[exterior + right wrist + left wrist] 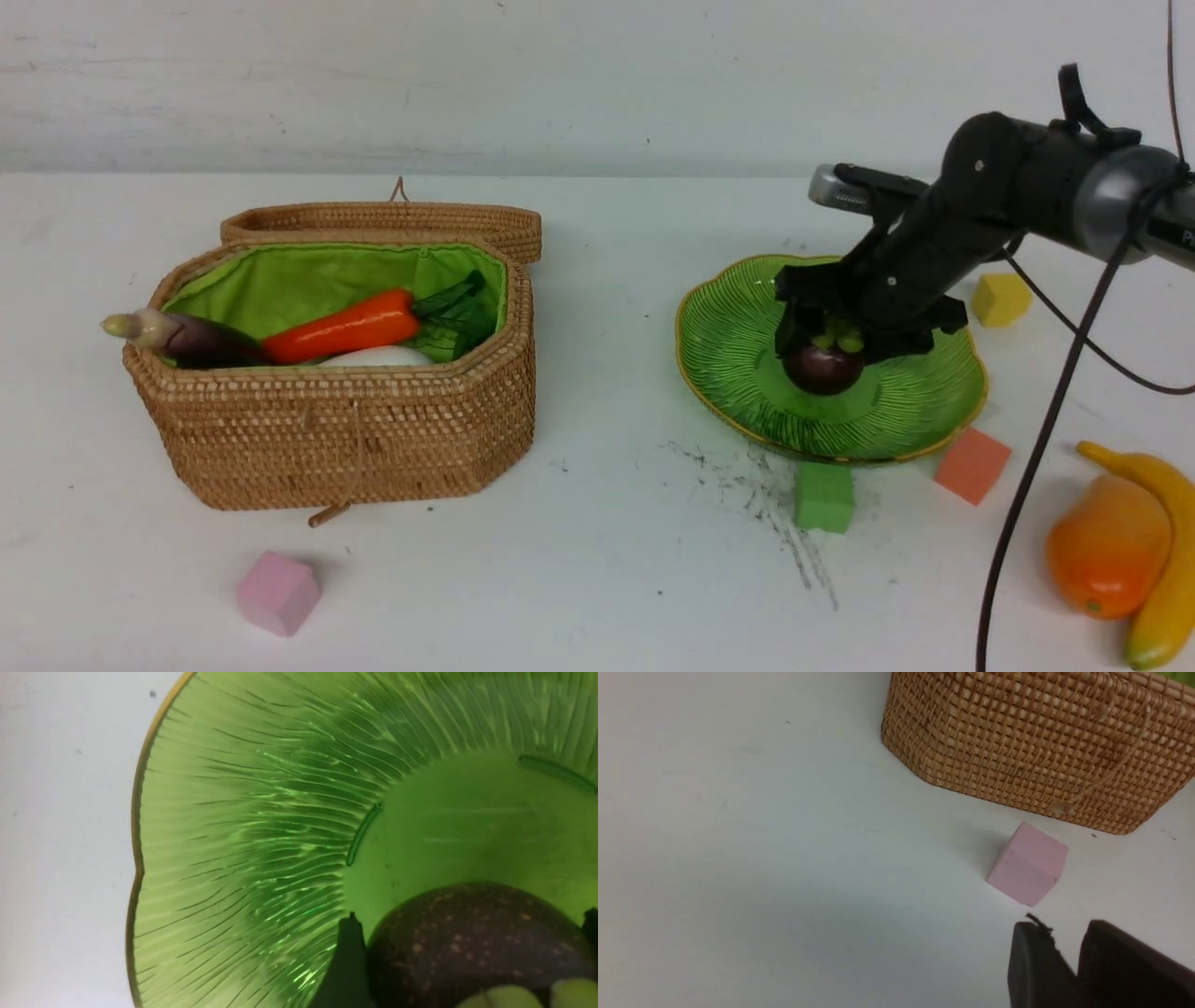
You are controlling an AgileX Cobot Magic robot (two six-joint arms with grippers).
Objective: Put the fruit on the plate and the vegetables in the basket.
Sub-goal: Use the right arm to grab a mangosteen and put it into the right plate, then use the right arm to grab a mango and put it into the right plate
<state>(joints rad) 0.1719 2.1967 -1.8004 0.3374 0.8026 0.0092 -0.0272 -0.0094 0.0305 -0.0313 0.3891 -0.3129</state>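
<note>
The right gripper point(845, 338) reaches down over the middle of the plate point(738, 355) with its jaws spread wide around the mangosteen point(822, 371). In the right wrist view one finger point(345, 966) lies against the fruit's side and the other shows at its far side, so the gripper clasps it. The mangosteen sits directly under the gripper, green cap up between the fingers, its base at the plate's flat centre.

Around the plate lie three foam cubes: a green cube point(824, 497) touching its near rim, an orange cube point(972, 465) just beside its near right rim, and a yellow cube point(1001, 299) behind it to the right. Farther right, near the table's front edge, the mango point(1106, 546) and banana point(1162, 560) lie side by side, touching, well apart from the plate.

The left gripper point(1064, 933) is low over bare table, its jaws nearly together and clamping nothing. A pink cube point(1028, 870) sits near it, and beyond that is the basket point(345, 429). Its lid point(383, 224) is folded back, and inside are the carrot point(341, 327), eggplant point(187, 338), radish point(378, 357) and dark leaves point(457, 313).
</note>
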